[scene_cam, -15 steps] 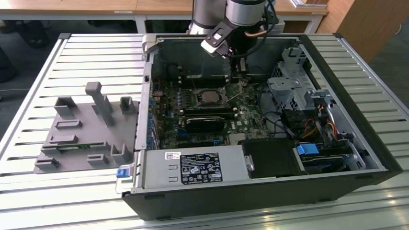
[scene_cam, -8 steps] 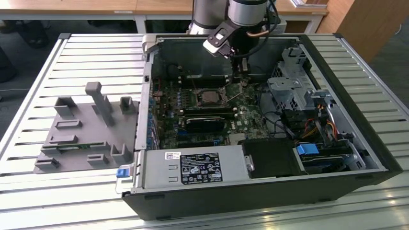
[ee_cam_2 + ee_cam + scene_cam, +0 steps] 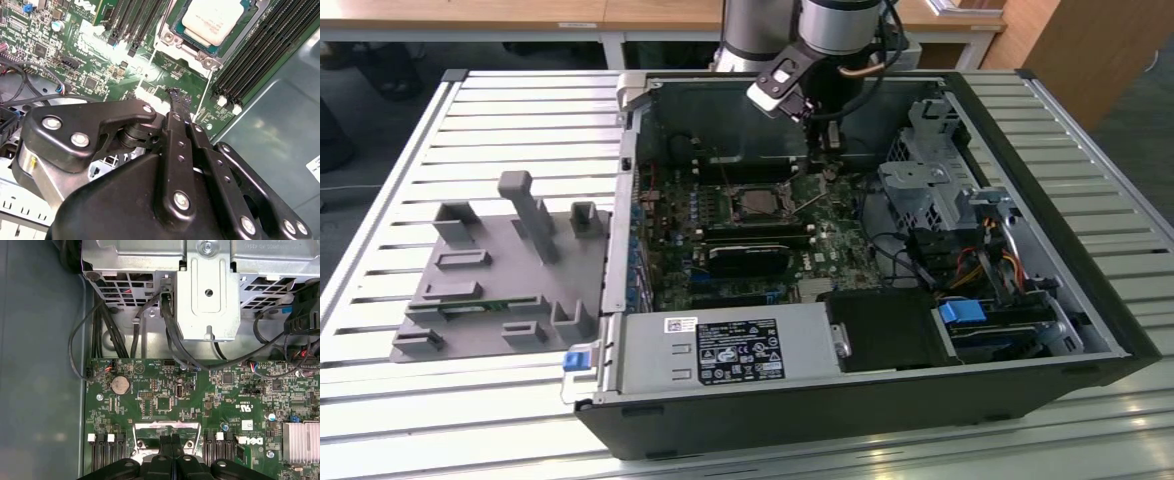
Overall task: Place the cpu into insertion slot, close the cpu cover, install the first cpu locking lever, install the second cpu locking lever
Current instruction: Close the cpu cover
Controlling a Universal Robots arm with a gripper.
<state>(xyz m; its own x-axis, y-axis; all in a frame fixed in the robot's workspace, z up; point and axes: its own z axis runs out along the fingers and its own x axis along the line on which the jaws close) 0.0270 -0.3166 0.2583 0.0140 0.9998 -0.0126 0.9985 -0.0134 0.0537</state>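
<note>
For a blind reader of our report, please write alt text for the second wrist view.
The shut black metal gripper hangs over a green motherboard. Beyond its tips, the small silver-grey square cpu sits in the silvery-rimmed insertion slot.

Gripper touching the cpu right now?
Apart. In the second wrist view the gripper ends over the board, and a stretch of green board shows between it and the cpu.

Lab: slatted metal bench [image 3: 454, 420], opened computer case [image 3: 854, 425], desks [image 3: 480, 15] behind.
</note>
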